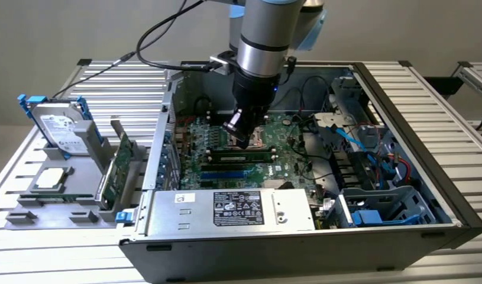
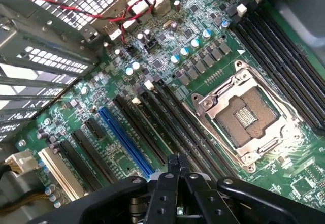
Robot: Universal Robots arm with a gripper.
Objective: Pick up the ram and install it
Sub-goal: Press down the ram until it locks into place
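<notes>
Fingers [image 2: 175, 164] pinched together above what looks like green, chip-studded ram [image 1: 241, 157].

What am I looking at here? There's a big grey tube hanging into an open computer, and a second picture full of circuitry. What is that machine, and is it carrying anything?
The grey tube is a robot arm. At its tip sits a claw, lowered into an open computer case lying on a slatted metal table. One picture comes from a camera standing off the arm. The other comes from a camera on the arm's wrist, looking past the claw at the green motherboard, with its silver processor socket and long black memory slots. The claw is shut, and I see nothing held in it. A green ram stick sits in the slots just below it. Beside the case, a grey rack holds a hard drive.
</notes>
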